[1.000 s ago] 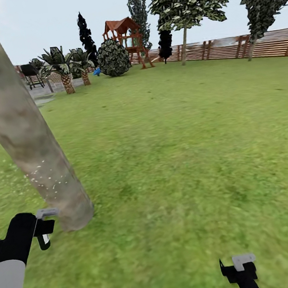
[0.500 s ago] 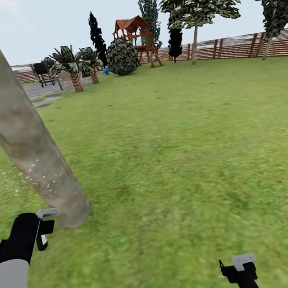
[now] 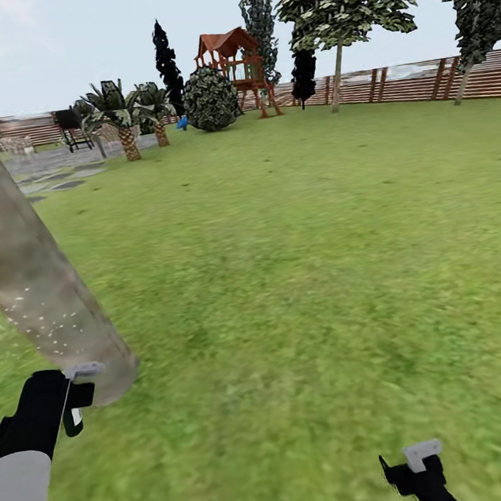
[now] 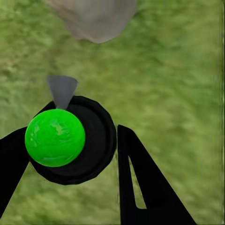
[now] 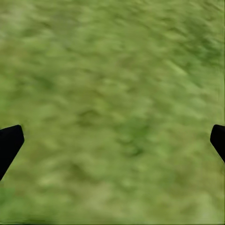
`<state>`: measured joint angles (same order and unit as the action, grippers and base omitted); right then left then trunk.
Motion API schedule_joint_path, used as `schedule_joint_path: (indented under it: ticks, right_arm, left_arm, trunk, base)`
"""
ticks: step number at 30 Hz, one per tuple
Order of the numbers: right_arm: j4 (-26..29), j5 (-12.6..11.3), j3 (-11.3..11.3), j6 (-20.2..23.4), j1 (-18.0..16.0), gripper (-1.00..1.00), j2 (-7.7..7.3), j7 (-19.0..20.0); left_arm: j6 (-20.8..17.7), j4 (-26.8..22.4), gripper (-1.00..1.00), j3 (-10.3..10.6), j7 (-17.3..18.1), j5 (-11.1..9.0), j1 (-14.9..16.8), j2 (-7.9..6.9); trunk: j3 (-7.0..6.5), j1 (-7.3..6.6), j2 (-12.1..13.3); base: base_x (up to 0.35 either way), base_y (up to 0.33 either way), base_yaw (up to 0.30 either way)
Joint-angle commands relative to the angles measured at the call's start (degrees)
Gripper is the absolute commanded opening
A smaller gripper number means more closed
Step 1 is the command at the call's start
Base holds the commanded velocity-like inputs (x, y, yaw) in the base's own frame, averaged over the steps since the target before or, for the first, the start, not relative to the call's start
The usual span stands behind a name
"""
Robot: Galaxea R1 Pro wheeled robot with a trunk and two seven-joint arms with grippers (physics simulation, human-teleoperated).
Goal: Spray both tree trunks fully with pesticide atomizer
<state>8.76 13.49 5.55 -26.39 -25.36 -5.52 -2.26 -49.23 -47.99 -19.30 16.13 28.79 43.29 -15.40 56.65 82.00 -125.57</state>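
The left gripper is clamped on the spray bottle, its nozzle aimed at the foot of the tree trunk, just beside it, so the spray lands on the bark. White specks dot the trunk low down. The right gripper hangs spread wide and empty over the grass, well away from the trunk. Since a second ago the trunk has shifted nearer the picture's edge.
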Motion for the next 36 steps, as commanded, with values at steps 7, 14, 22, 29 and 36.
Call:
schedule_joint_path:
  ticks: [7,14,22,29,36]
  right_arm:
    - [-0.06,0.31,0.51,-0.15,-0.04,1.00,-1.71,8.61]
    - [-0.06,0.31,0.51,-0.15,-0.04,1.00,-1.69,8.70]
    - [-0.06,0.31,0.51,-0.15,-0.04,1.00,-1.72,8.67]
    - [-0.06,0.31,0.51,-0.15,-0.04,1.00,-1.77,8.67]
    - [-0.06,0.31,0.51,-0.15,-0.04,1.00,-1.72,8.67]
  left_arm:
    - [-0.16,-0.09,-1.00,-0.35,0.56,0.66,0.04,0.02]
    - [-0.24,-0.17,-1.00,-0.27,0.60,0.49,0.04,-0.02]
    - [-4.55,-0.18,-1.00,0.29,0.90,0.24,4.18,0.16]
    - [-7.68,-0.50,-1.00,0.55,1.05,0.39,9.42,0.14]
    - [-7.89,-3.20,-1.00,0.64,1.10,0.53,9.72,0.11]
  trunk:
    - [0.05,0.01,-0.02]
    - [0.05,0.01,-0.02]
    - [0.05,0.01,-0.02]
    - [0.05,0.01,-0.02]
    - [0.05,0.01,-0.02]
  base:
    - [0.124,-0.281,0.066]
    - [0.014,-0.121,0.271]
    - [0.000,-0.002,0.278]
    - [0.001,0.000,0.278]
    - [0.232,-0.065,0.065]
